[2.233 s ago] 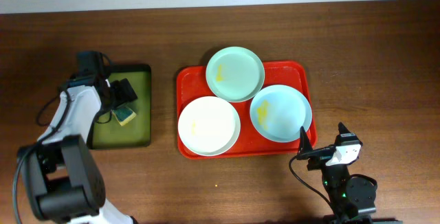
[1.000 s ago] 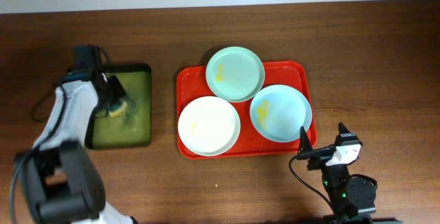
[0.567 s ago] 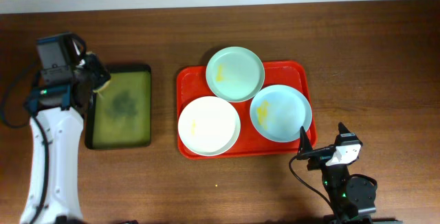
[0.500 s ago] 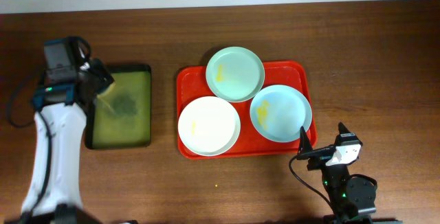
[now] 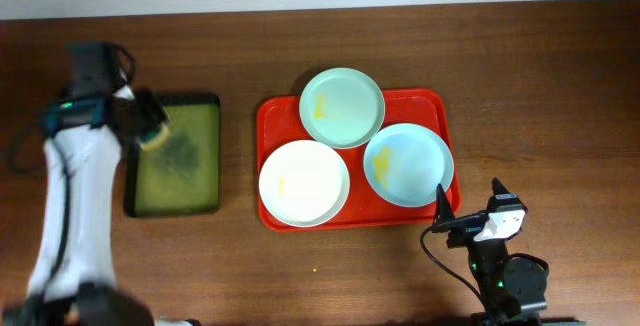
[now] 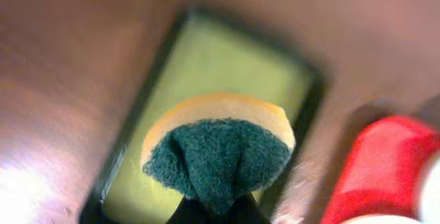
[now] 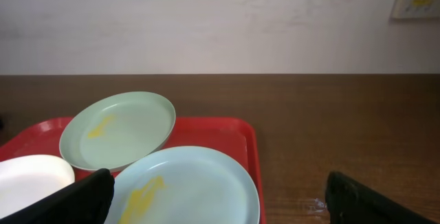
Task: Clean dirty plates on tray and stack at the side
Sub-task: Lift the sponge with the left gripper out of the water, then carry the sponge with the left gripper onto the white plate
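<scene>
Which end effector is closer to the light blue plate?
Right. The right end effector sits just beside the light blue plate; the left end effector is far across, at the green tray, holding a sponge.

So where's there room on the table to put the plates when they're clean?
The table is bare right of the red tray, and in a narrower strip between it and the green tray. The red tray itself is crowded: three plates nearly fill it.

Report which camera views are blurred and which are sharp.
Left wrist: motion-blurred behind the sharp sponge, the green tray smeared, a glare patch lower left. Overhead: sharp except the left arm, which is streaked. Right wrist: crisp, the mint plate and red tray evenly lit.
</scene>
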Motion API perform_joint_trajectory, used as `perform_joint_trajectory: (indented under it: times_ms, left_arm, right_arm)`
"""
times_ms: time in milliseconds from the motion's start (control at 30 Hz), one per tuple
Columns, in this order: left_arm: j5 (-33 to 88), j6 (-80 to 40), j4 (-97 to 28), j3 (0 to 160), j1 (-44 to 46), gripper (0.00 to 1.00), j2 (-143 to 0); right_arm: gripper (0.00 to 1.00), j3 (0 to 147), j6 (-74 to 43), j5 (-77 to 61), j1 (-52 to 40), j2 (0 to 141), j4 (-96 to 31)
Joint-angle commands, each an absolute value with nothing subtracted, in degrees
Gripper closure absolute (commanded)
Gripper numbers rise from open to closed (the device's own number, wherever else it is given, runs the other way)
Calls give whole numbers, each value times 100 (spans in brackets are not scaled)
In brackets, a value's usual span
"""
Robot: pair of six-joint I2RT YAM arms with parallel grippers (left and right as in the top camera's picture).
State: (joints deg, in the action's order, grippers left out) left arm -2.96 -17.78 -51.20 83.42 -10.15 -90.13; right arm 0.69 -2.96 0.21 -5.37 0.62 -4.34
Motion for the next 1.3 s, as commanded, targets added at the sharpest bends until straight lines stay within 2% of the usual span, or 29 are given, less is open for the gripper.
perform_joint_trajectory:
  times_ms: [0,167,300,400,567,767,867,1000,1100,1267]
  left_arm:
    - [-237,-1715,-5105,8541,-993,100,-8232]
    - [-252,-1715,-4762,7627,-764,100,-8593]
    - [-294,-1643,-4250,6768,-703,100,-9480]
    - [-259,-1594,-4582,6884,-701,100,-9703]
    - [-102,-1448,-5527,7981,-690,100,-9087]
    - [1509,-1450,-5780,8713,-578,100,-7929]
    - [1935,-1455,-6208,8674,-106,100,-7743]
    - [2014,-1538,-6414,8031,1055,100,-7920]
    - [1772,-2091,-5874,7255,1791,100,-8167]
    - [1382,-2910,-4233,6077,2711,100,-8718]
  right_arm:
    - [1,32,-298,71,-513,21,-471]
    - [1,32,-298,71,-513,21,-471]
    - [1,32,-298,71,-513,21,-471]
    - [1,32,-298,69,-513,21,-471]
    - [1,32,-298,71,-513,21,-471]
    - [1,32,-298,71,-513,21,-471]
    - [1,32,-298,71,-513,21,-471]
    - [1,32,-298,71,-513,21,-471]
    - [1,32,-298,69,-513,21,-471]
    - [1,32,-298,71,-513,21,-471]
